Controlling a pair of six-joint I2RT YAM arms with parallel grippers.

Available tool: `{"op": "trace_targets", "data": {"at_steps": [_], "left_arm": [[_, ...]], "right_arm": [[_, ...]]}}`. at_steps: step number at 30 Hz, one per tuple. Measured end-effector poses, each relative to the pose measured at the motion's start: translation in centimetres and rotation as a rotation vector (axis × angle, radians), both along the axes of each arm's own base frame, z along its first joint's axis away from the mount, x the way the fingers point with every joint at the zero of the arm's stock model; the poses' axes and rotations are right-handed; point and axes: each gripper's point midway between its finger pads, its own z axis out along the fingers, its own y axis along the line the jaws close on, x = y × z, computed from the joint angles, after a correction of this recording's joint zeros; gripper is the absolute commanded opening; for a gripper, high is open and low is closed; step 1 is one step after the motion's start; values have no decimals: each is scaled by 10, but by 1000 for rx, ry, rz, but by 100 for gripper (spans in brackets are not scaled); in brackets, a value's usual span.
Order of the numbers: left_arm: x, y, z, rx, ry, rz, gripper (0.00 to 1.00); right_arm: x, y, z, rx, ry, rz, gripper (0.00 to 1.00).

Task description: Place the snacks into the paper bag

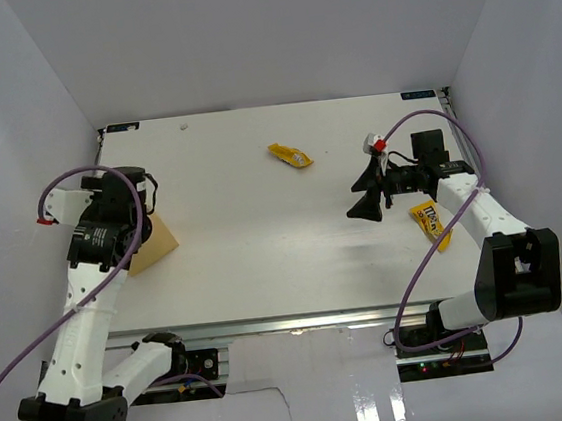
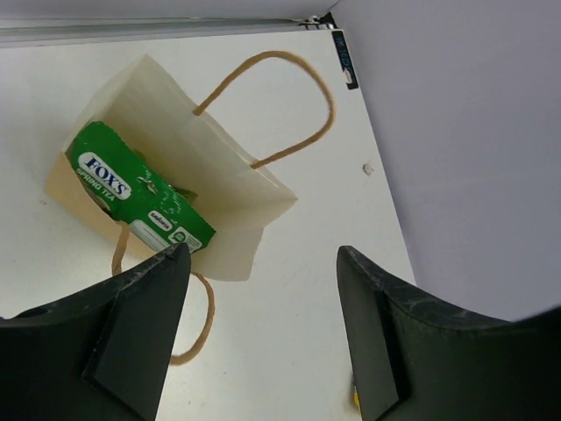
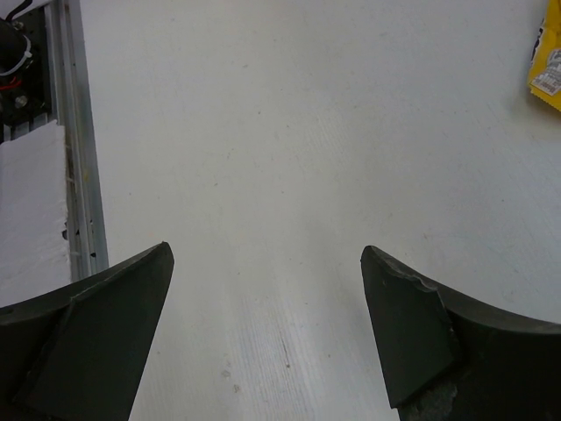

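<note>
The paper bag (image 2: 219, 167) stands upright at the left of the table, mouth open; in the top view (image 1: 156, 246) it is partly under my left arm. A green-and-white Fox's packet (image 2: 140, 200) lies in its mouth. My left gripper (image 2: 263, 253) is open and empty just above the bag; in the top view (image 1: 148, 206) it hovers at the bag's far edge. My right gripper (image 1: 366, 203) is open and empty over bare table, as the right wrist view (image 3: 267, 253) shows. The orange-yellow wrapper (image 1: 290, 155) lies mid-back. The yellow M&M's pack (image 1: 431, 222) lies under my right forearm. The other packets are out of view.
The table's aluminium front rail (image 3: 74, 132) runs along the left of the right wrist view. A yellow packet's corner (image 3: 548, 53) shows at that view's top right. White walls enclose the table on three sides.
</note>
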Motion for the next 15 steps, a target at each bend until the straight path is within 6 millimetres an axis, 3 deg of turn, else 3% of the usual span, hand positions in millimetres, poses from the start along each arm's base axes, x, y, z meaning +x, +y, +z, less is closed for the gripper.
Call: {"op": "trace_targets", "data": {"at_steps": [4,5,10,15], "left_arm": [[11,-15,23,39,-72,-166,87],[14,-24,30,60,-106,-242,97],[14,-70,81,256,-298,-646,98],[7,-104,132,436,-427,-890,98]], "right_arm": [[13,-11,-12,-89,26,-98,94],[20,-18,-17,-130,43,-152,94],[59,-69,-47,-391,98,-483,93],[72,-133,-71,-676,94,-746,94]]}}
